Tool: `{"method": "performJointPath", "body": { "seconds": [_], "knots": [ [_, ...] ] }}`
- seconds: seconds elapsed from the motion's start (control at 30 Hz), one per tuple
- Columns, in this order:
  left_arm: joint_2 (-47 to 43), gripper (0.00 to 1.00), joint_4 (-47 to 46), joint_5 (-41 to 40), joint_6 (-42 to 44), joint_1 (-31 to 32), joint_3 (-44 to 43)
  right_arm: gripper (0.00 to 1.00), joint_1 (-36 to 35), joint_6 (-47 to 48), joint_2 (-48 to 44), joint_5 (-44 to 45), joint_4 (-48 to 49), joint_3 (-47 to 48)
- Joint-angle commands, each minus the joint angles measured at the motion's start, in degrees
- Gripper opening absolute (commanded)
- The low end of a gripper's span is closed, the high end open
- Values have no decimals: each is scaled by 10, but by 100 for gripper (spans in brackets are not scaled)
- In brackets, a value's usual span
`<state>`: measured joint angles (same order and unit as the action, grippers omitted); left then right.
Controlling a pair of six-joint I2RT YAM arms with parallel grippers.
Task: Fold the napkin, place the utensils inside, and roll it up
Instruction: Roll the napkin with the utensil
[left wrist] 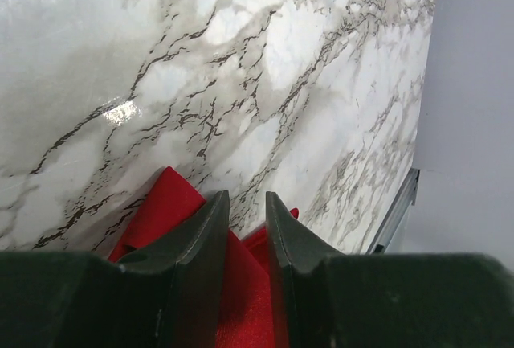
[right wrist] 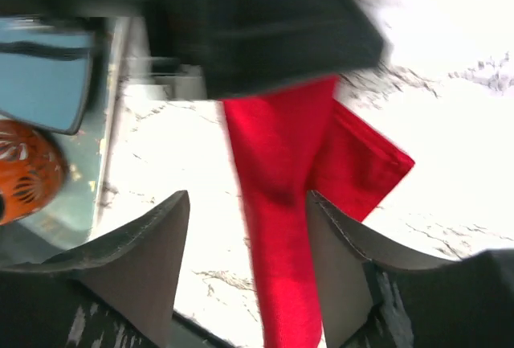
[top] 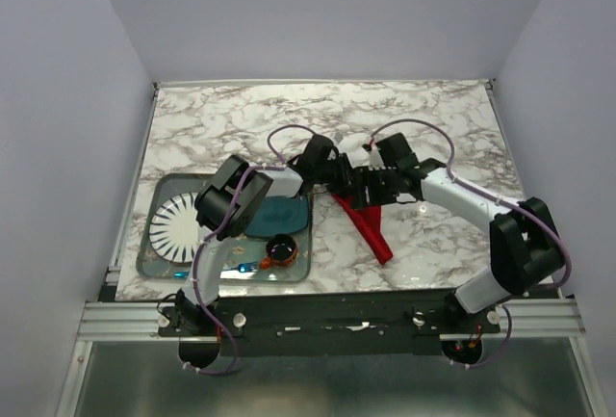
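1. Okay, far left: one tray (top: 146, 265) sits on the marble table (top: 241, 118). It holds two plates, a white striped plate (top: 173, 225) and a teal plate (top: 280, 213), plus one orange cup (top: 281, 248) and one blue plastic utensil (top: 248, 267).
2. Centre now: the left gripper (left wrist: 247, 197) is low over the marble, jaws nearly together with red cloth between them. Whether they truly pinch it, I can't tell.
3. One napkin (top: 372, 234), red, is bunched into a long strip. It runs from the two grippers toward the near edge, right of the tray.
4. The right gripper (right wrist: 247, 195) has its jaws wide apart, and the strip shows between them.
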<state>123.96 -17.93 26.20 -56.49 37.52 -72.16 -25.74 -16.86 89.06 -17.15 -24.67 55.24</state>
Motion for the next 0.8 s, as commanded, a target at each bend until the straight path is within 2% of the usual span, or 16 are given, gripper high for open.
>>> {"method": "performJointPath", "body": {
  "seconds": [0.0, 0.17, 0.3, 0.47, 0.57, 0.63, 0.73, 0.77],
  "knots": [
    [26, 34, 33, -12, 7, 0, 15, 71, -120, 8, -2, 277, -122, 65],
    [29, 34, 31, -4, -4, -2, 12, 74, -215, -27, 74, 423, -155, 106],
    [30, 34, 28, -1, -10, -3, 11, 75, -237, -39, 135, 461, -169, 122],
    [24, 34, 31, 3, -10, -6, 11, 72, -239, -40, 132, 450, -130, 89],
    [13, 34, 47, -1, 6, -5, 1, 62, -229, -35, 127, 438, -118, 77],
    [6, 34, 62, -5, 18, -6, -11, 52, -216, -29, 112, 412, -94, 59],
    [-17, 36, 88, -15, 41, -8, -28, 40, -179, -27, 77, 348, -58, 26],
    [-29, 36, 103, -19, 48, -8, -35, 38, -158, -16, 68, 298, -44, 17]
  ]
}}
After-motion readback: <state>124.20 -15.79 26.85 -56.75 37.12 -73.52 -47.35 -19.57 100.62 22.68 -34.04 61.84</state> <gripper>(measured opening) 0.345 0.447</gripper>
